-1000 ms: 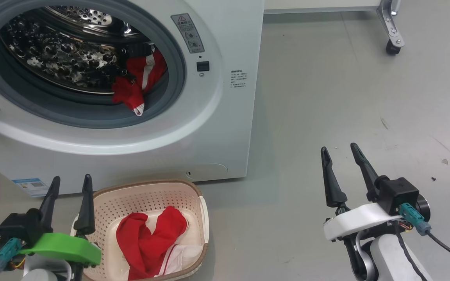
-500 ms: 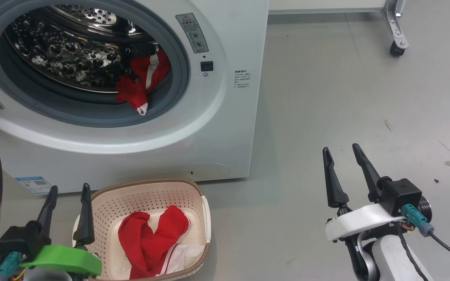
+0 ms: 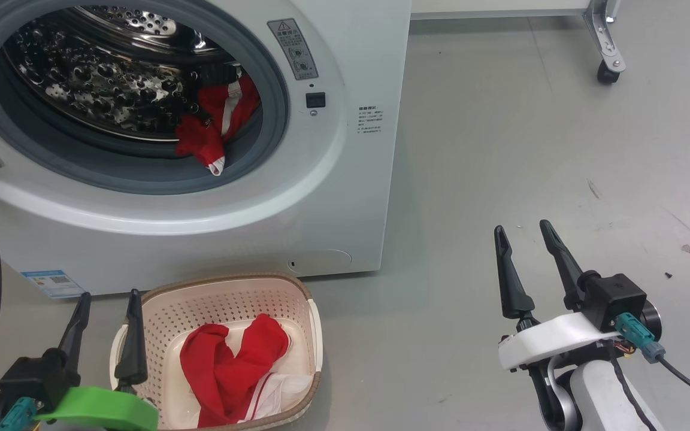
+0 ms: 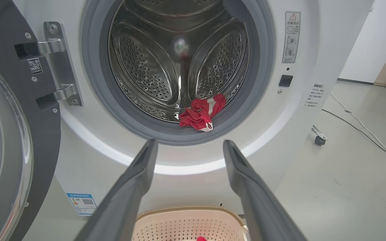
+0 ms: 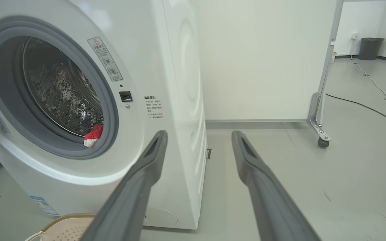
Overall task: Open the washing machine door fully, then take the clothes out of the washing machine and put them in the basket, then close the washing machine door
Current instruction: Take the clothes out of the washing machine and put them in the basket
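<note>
Roughly, the job stands near its middle. The door [image 4: 2, 140] hangs swung wide on its hinge [image 4: 59, 63] at the left of the washer [image 3: 345, 179], its inner face showing, so the first step looks done. One red garment [image 3: 225, 371] lies crumpled in the basket [image 3: 231, 280], which sits on the floor [image 3: 501, 149] just in front of the washer, below the opening. A second red piece [image 4: 199, 115], with white trim, lies at the front lip of the drum [image 4: 146, 67], low and to the right, its tip hanging onto the grey seal [image 4: 95, 83]; it has yet to come out. The left wrist view shows the rest of the drum bare, so this looks like the last item. The left pincer [image 3: 111, 293] hovers released and empty at the basket's left rim, fingers pointing toward the washer. The right pincer [image 3: 520, 224] is likewise spread and holds nothing, out over bare floor well to the right of the washer. What remains, by my reading: reach into the drum, lift the second piece across to the basket, then swing the door shut. Neither arm is near the opening yet, so that reach has not begun.
</note>
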You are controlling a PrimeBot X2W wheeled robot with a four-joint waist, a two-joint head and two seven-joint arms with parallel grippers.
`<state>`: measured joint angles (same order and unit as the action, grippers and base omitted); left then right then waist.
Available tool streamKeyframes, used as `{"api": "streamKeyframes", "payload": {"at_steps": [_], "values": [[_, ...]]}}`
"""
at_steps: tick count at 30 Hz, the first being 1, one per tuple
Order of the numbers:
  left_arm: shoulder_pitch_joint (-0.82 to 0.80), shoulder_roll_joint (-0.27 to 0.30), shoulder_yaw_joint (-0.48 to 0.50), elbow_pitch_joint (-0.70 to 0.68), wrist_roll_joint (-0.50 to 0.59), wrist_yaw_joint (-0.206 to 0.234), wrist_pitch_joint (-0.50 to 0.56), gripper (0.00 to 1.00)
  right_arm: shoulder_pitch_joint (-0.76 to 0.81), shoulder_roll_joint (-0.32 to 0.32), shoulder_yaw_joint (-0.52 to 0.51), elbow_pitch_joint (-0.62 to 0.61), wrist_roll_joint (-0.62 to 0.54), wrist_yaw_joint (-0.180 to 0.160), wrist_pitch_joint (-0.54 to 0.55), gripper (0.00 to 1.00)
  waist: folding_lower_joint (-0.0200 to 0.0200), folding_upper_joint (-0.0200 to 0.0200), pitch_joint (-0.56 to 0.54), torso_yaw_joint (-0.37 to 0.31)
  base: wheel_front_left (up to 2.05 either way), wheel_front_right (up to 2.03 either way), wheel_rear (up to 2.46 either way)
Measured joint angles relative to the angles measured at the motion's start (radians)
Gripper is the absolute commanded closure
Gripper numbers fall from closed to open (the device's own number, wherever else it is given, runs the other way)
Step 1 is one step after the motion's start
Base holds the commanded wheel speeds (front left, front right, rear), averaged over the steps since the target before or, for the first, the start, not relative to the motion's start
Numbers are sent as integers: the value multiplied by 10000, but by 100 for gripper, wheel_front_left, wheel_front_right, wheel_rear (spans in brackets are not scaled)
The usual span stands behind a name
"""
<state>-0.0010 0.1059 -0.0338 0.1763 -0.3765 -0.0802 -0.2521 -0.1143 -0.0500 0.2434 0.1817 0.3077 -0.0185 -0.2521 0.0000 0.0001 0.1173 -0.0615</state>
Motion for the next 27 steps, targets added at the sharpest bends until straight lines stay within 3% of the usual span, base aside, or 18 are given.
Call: {"api": "streamKeyframes", "payload": {"at_steps": [27], "values": [[281,-159,188,-334,347,-54,0,0,0,0,79,-136,2,77,0,0,0,0,131,-68,0,0,0]]}}
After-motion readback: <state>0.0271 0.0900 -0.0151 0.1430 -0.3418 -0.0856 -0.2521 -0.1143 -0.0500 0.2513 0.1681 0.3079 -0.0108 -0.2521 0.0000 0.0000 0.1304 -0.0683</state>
